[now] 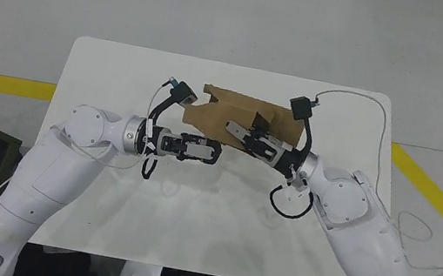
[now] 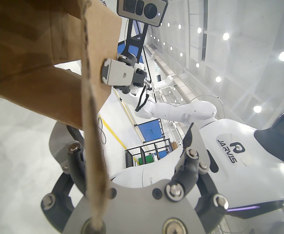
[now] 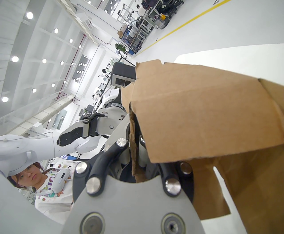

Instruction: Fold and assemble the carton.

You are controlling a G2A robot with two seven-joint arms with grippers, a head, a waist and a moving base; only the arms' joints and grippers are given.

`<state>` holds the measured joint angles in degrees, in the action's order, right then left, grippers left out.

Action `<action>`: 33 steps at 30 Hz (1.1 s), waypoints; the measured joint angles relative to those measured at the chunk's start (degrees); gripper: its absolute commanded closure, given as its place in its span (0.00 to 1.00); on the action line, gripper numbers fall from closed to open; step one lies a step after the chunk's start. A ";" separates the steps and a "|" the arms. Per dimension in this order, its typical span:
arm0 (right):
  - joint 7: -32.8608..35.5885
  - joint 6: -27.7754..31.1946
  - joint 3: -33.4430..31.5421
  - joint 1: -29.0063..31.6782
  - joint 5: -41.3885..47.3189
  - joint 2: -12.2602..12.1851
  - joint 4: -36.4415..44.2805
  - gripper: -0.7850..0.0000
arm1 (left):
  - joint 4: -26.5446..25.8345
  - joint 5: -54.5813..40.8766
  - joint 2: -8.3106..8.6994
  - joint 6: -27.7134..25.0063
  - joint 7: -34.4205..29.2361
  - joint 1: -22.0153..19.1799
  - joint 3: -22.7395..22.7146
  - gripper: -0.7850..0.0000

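Carton of brown corrugated cardboard (image 1: 236,105) is braced by my pinching right gripper (image 1: 234,129) while my left gripper (image 1: 214,152) gapes around its flap (image 2: 93,124).

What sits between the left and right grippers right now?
A flap of the carton. In the left wrist view its edge runs through the open left gripper, and the right gripper clamps it farther along.

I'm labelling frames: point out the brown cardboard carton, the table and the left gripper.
Brown cardboard carton (image 1: 237,105): top view, upper panel.
White rounded table (image 1: 108,75): top view, bare corner.
Left gripper (image 1: 215,151): top view, between fingertips.
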<state>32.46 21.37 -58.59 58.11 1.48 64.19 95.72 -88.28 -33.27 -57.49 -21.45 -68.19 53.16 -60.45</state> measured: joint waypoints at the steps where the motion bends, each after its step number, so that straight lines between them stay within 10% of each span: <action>1: -0.02 0.01 0.01 0.01 -0.03 0.04 -0.06 1.00 | 0.01 0.04 -0.02 0.01 -0.01 0.02 -0.05 0.00; 33: 11.30 -0.30 -12.75 8.83 8.52 -2.34 3.75 1.00 | 3.40 8.88 1.57 0.22 -0.65 3.11 -7.91 0.00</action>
<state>43.76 21.06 -71.35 66.94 10.01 61.85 99.47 -84.88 -24.39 -55.91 -21.23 -68.85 56.27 -68.36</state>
